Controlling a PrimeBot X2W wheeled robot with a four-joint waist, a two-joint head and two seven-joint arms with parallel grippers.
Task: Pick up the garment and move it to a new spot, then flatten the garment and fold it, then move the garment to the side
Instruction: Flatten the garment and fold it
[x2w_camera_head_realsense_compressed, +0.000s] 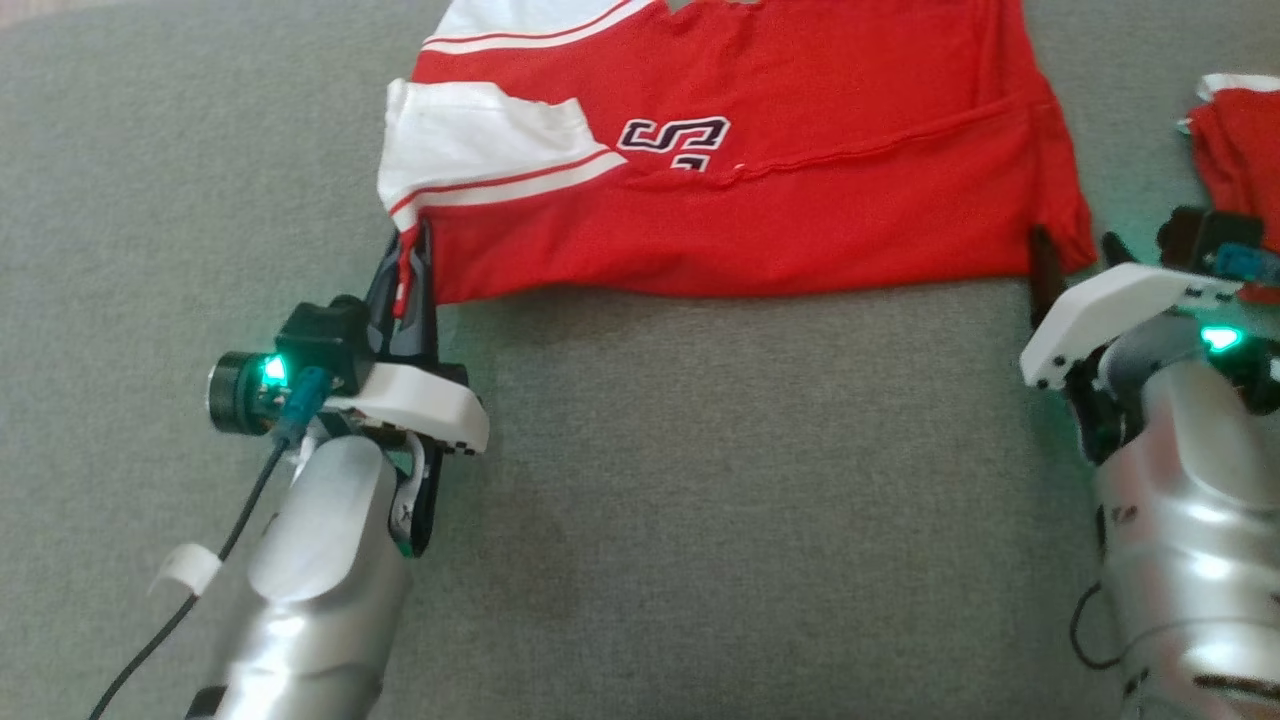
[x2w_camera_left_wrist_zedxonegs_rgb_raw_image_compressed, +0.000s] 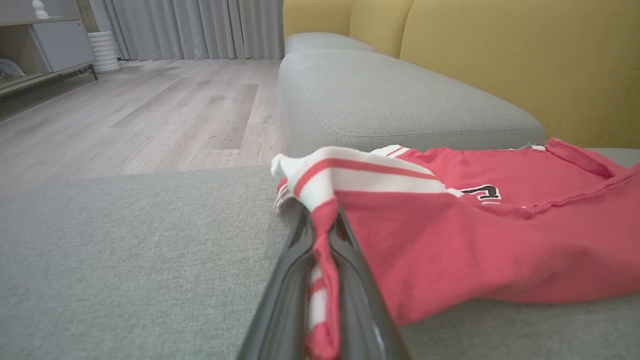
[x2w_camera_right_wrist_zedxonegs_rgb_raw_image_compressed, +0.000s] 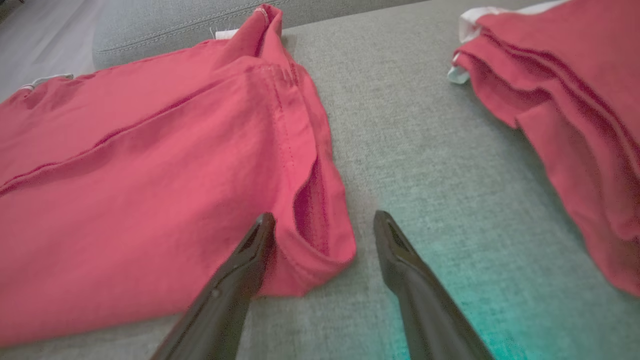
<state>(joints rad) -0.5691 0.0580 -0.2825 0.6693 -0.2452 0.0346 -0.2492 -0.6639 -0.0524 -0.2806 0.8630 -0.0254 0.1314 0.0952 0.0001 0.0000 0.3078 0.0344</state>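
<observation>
A red garment (x2w_camera_head_realsense_compressed: 780, 200) with white striped sleeves and a dark number lies spread on the grey sofa cushion (x2w_camera_head_realsense_compressed: 700, 480). My left gripper (x2w_camera_head_realsense_compressed: 410, 262) is shut on its near left corner, and in the left wrist view a strip of red and white cloth (x2w_camera_left_wrist_zedxonegs_rgb_raw_image_compressed: 320, 260) is pinched between the two dark fingers (x2w_camera_left_wrist_zedxonegs_rgb_raw_image_compressed: 285, 280). My right gripper (x2w_camera_head_realsense_compressed: 1078, 250) is open at the near right corner. In the right wrist view its fingertips (x2w_camera_right_wrist_zedxonegs_rgb_raw_image_compressed: 262, 235) straddle the rolled red hem (x2w_camera_right_wrist_zedxonegs_rgb_raw_image_compressed: 320, 235) of the garment (x2w_camera_right_wrist_zedxonegs_rgb_raw_image_compressed: 150, 175) without closing on it.
A second red and white cloth (x2w_camera_head_realsense_compressed: 1240, 130) lies bunched at the right edge, close beside my right arm (x2w_camera_right_wrist_zedxonegs_rgb_raw_image_compressed: 560, 100). The yellow sofa back (x2w_camera_left_wrist_zedxonegs_rgb_raw_image_compressed: 500, 60) rises behind another grey cushion (x2w_camera_left_wrist_zedxonegs_rgb_raw_image_compressed: 390, 95). Wooden floor (x2w_camera_left_wrist_zedxonegs_rgb_raw_image_compressed: 150, 110) and a low cabinet (x2w_camera_left_wrist_zedxonegs_rgb_raw_image_compressed: 50, 40) lie beyond the seat.
</observation>
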